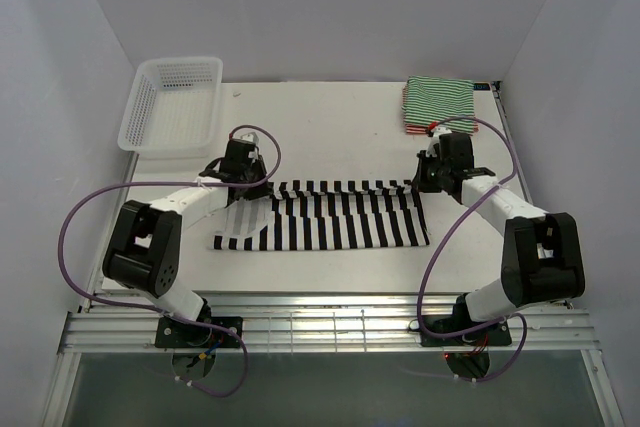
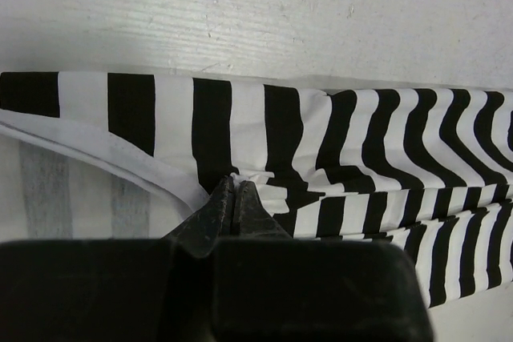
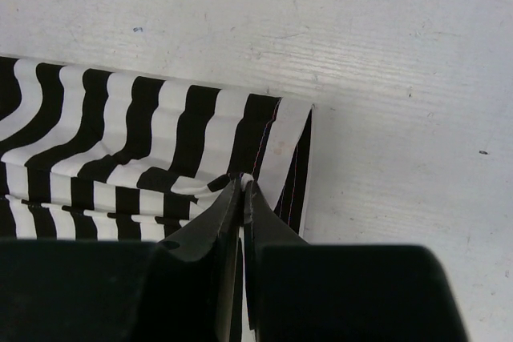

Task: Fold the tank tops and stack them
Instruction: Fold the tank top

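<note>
Both pairs of jaws are pinched tight on cloth. The left gripper (image 2: 235,191) nips a bunched edge of the black-and-white tank top (image 1: 340,219) at its left end, and the right gripper (image 3: 243,187) does the same at its right end. That top lies stretched across the middle of the table (image 1: 330,137), far edge doubled over. I'd say its fold is well along. At the far right corner the green-and-white top (image 1: 438,95) sits folded on the red-and-white top (image 1: 420,129), so only this last one is left to fold and stack.
</note>
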You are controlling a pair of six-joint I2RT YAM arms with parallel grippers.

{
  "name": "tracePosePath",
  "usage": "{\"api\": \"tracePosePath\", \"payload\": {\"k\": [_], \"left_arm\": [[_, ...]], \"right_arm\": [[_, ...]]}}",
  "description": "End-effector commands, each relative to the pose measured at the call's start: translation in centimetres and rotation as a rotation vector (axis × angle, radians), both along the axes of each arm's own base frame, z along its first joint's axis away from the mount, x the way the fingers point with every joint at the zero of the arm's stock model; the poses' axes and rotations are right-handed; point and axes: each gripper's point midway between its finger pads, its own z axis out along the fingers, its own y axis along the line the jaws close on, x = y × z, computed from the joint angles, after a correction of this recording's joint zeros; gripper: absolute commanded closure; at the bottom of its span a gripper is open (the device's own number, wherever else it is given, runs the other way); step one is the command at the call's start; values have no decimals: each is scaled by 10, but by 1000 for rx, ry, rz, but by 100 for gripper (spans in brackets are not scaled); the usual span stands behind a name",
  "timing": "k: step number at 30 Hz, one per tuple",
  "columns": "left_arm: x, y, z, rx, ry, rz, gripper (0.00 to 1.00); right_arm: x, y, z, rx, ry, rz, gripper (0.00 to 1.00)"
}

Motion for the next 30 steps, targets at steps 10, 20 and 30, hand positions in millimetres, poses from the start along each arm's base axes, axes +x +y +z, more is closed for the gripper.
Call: {"api": "tracePosePath", "payload": {"k": [10,20,30], "left_arm": [[-16,-8,3,-76,0,-6,95],[-47,-5,3,-100,52,5,42],[-17,-6,71,-141,-108,75,2]], "right_arm": [[-10,-3,-14,-3,15,-16,92],[-28,-12,-12,-24,32,-54,57],[-20,29,41,135,-66,123,10]]}}
